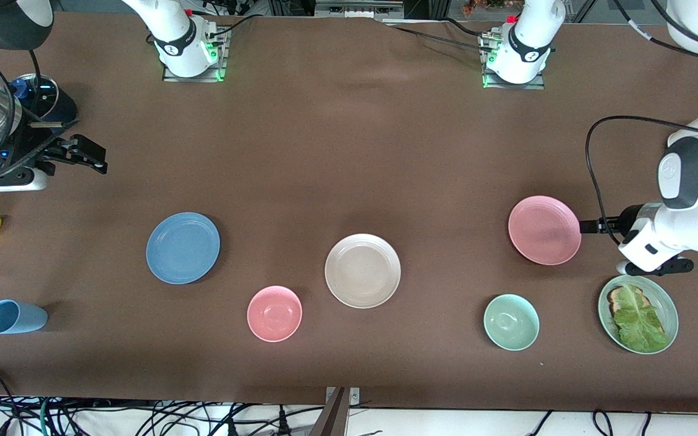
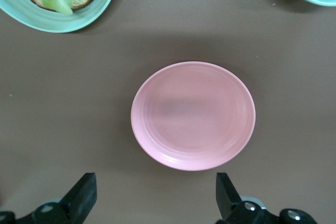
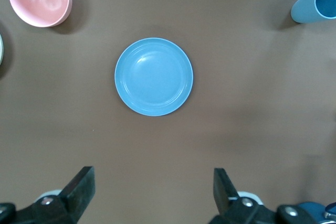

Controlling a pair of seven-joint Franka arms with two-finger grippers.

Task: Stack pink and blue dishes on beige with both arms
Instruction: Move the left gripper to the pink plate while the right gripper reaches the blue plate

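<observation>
Pink plate (image 2: 193, 115) lies flat on the counter (image 1: 349, 151) just beside the left tool (image 2: 155, 198), whose jaws are spread and empty. Blue plate (image 3: 154, 76) lies near the right tool (image 3: 153, 192), likewise released. Beige plate (image 1: 362, 270) sits between them, bare.

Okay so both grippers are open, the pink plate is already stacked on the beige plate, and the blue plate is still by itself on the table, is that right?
Not quite. The pink plate is not stacked: the front view shows it lying alone on the table, toward the left arm's end, apart from the beige plate. The rest holds: the left gripper and right gripper are open, and the blue plate lies by itself.
</observation>
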